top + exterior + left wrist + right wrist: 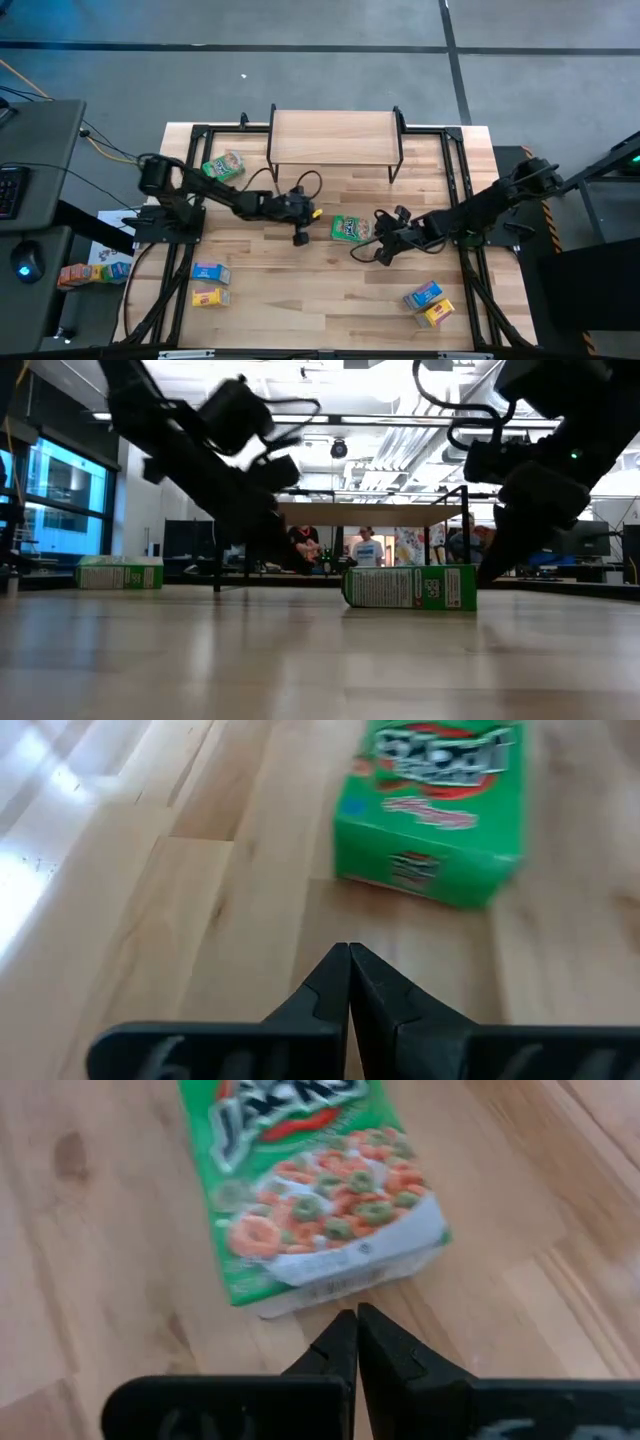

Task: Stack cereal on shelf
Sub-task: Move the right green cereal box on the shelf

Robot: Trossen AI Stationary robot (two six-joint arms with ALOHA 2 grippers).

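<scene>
A green cereal box lies flat on the tabletop in front of the shelf, which has a light wood top and black legs. My left gripper is shut just left of this box, with a gap of bare wood between them. My right gripper is shut at the box's right end. A second green box lies flat at the far left. A blue box and a yellow box lie near left. Another blue box and yellow box lie near right. My right gripper has its shut fingertips right at the short end of the green box, coming low from the table's right. I cannot tell whether they touch it. The box lies flat on the table.
The shelf's top is bare. Black frame rails run along the table's sides. Bare wood lies between the two near groups of boxes. Beyond the table, people show in the low view.
</scene>
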